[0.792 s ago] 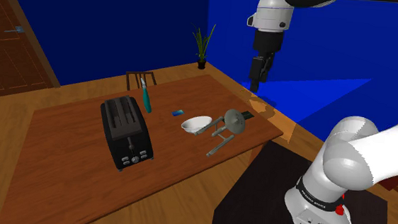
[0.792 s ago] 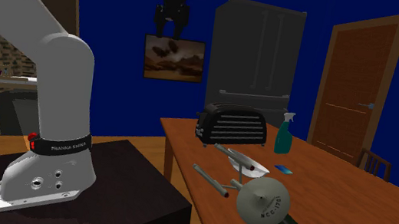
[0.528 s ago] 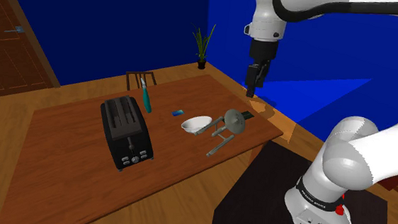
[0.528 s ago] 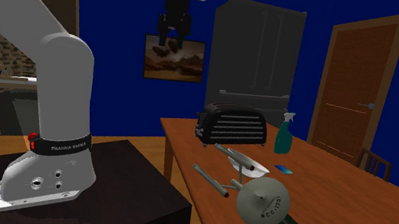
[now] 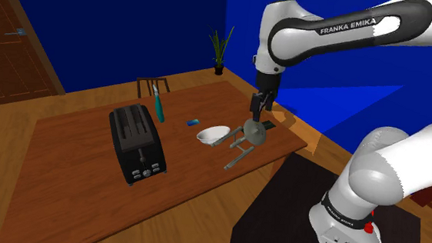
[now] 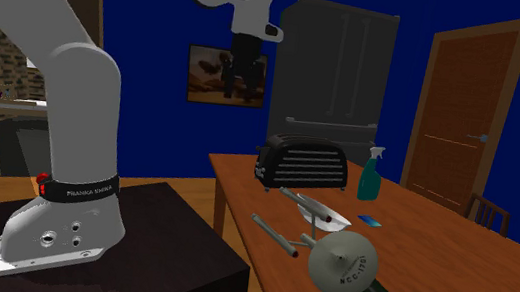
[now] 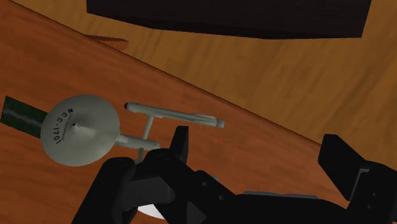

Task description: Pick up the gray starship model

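The gray starship model [image 5: 247, 136] lies on the wooden table [image 5: 72, 185] near the edge closest to the stand, beside a white bowl [image 5: 213, 134]. Its round saucer [image 6: 343, 261] faces the second exterior view, with thin nacelles [image 6: 278, 236] behind it. My black gripper [image 5: 256, 104] hangs above the model, a little beyond it, and does not touch it. In the wrist view the gripper [image 7: 261, 159] is open, its fingers [image 7: 180, 144] set wide apart with nothing between them, and the model [image 7: 81, 129] lies ahead of them on the wood.
A black toaster [image 5: 136, 143] stands mid-table. A teal spray bottle [image 5: 158, 102] and a small blue object [image 5: 193, 122] lie farther back. A dark green strip [image 7: 20, 114] runs under the saucer. The dark stand [image 5: 293, 214] sits right beside the table edge.
The arm has swung down and towards the shoulder view's left, bringing the gripper from high above the table corner to a point still well above the starship model. The objects have not moved.
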